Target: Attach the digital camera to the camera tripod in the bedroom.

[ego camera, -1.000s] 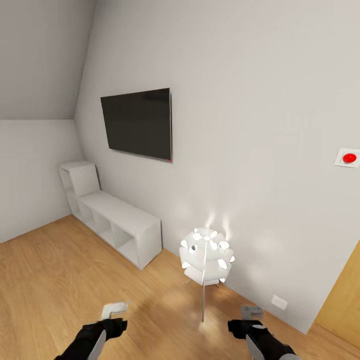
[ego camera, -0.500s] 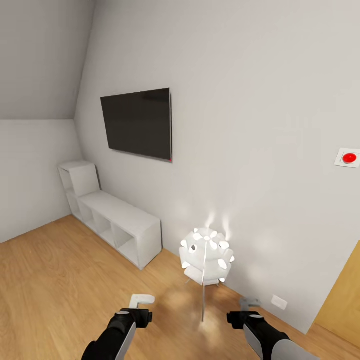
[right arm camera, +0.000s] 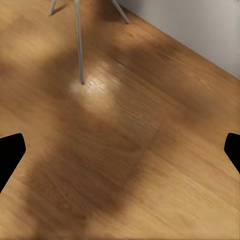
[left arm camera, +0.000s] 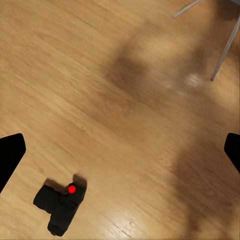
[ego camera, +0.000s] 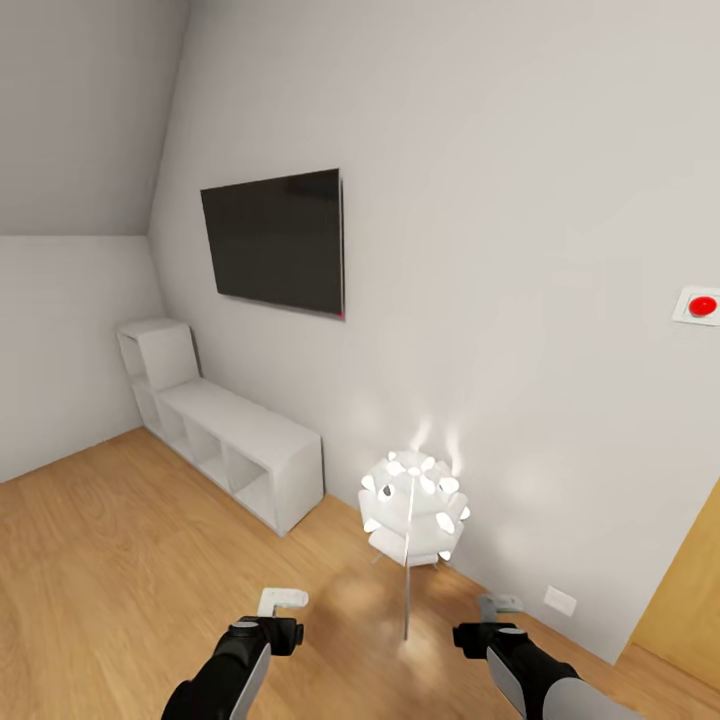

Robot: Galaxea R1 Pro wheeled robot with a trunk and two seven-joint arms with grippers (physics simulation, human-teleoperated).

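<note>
- Wood floor [ego camera: 100, 540] runs under white walls; a sloped ceiling [ego camera: 90, 110] closes the room at upper left of the head view.
- On that floor lies the camera [left arm camera: 60, 202], seen from the left wrist: small, black, boxy, with a red button on top. It sits flat on the boards, touching nothing else, with its shadow just beside it.
- Left gripper [ego camera: 283, 600] hangs above the floor with its jaws spread wide; in the left wrist view the two black fingertips [left arm camera: 10, 155] show at opposite edges with bare boards between them. It holds nothing, and the camera lies apart from both tips, nearer one of them.
- Right gripper [ego camera: 500, 604] is likewise spread wide and holds nothing; its fingertips [right arm camera: 10, 155] frame bare floor in the right wrist view.
- Lamp [ego camera: 412, 505], a lit white cluster on thin legs, stands between the two grippers and beyond them, close to the wall. Its thin metal legs [right arm camera: 79, 40] show in both wrist views, with a bright patch on the boards at one foot.
- Shelf [ego camera: 225, 435], low, white and cubbied, stands left of the lamp along the same wall, stepping up to a taller end in the corner.
- TV [ego camera: 275, 240], dark and flat, hangs on the wall above the shelf.
- Red button [ego camera: 702, 305] on a white plate sits high on the wall right of the lamp; a white outlet [ego camera: 560, 600] is low on the wall, and a wooden door [ego camera: 685, 610] lies right of that.
</note>
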